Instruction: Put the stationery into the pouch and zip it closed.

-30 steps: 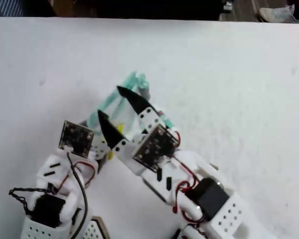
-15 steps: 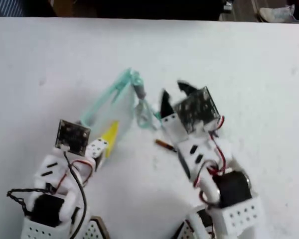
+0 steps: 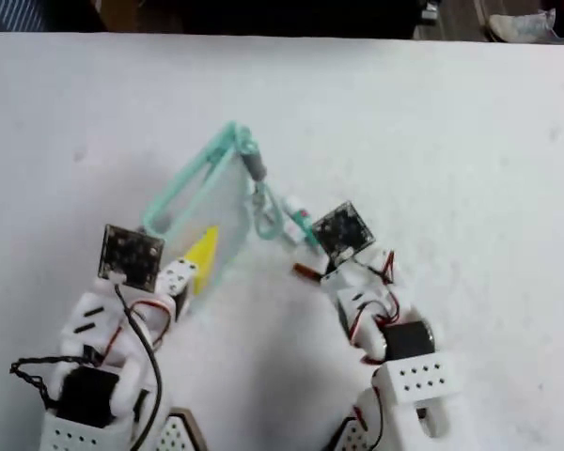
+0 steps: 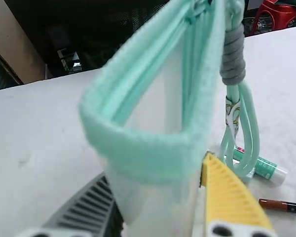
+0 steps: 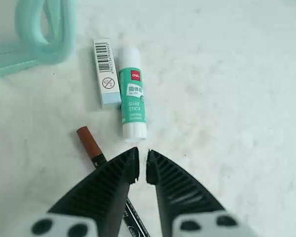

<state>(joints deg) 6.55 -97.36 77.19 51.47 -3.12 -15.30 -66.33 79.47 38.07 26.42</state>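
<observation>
A translucent pouch (image 3: pixel 199 202) with a mint-green rim lies open, its mouth (image 4: pixel 148 148) facing my left wrist camera. My left gripper (image 4: pixel 158 207) is shut on the pouch's near wall, yellow finger (image 4: pixel 227 197) on one side and grey finger on the other. A mint strap loop (image 4: pixel 241 133) hangs off the pouch's end. Beside it lie a green-and-white glue stick (image 5: pixel 130 96), a small boxed eraser (image 5: pixel 106 71) and a brown-capped pen (image 5: pixel 91 145). My right gripper (image 5: pixel 140 165) hovers just short of the glue stick's cap, black fingers shut with nothing between them.
The white table (image 3: pixel 451 141) stretches bare to the right and far side. The right arm's wrist (image 3: pixel 343 232) stands over the glue stick and eraser; the pen (image 3: pixel 305 272) lies just beside it. Both arm bases crowd the near edge.
The right arm pulled back from over the pouch and swung right above the loose stationery, and its fingers went from open to shut. The pouch shifted slightly away and left.
</observation>
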